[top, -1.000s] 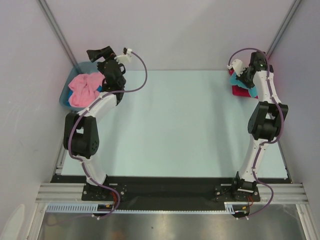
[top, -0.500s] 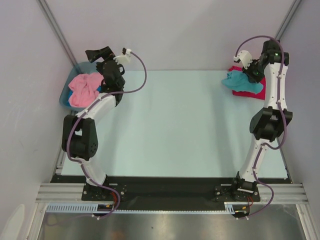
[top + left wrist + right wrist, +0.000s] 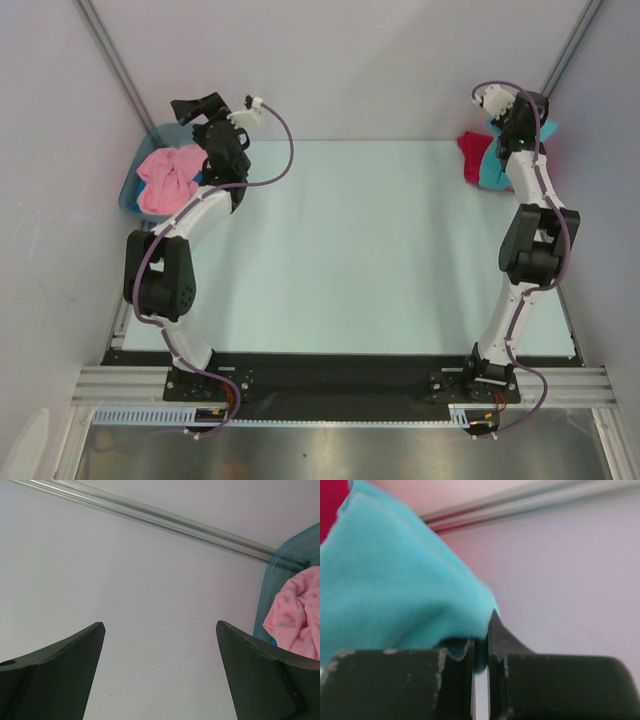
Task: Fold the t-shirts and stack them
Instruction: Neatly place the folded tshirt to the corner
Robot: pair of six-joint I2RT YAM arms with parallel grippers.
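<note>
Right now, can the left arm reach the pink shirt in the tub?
Probably yes. The left claw is open close beside the tub, and the pink shirt lies uncovered in it, with nothing in between.

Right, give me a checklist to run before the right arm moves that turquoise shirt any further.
1. Right tool gripping the turquoise t-shirt: ok, cloth is pinched between the shut fingers.
2. Turquoise t-shirt folded and stacked: not ok, it hangs from the tool at the far right corner.
3. Red t-shirt free of the grip: cannot tell, it lies right against the turquoise cloth and the arm hides part of it.
4. Left tool open and empty: ok.
5. Pink t-shirt folded: not ok, it lies crumpled in the tub.
</note>
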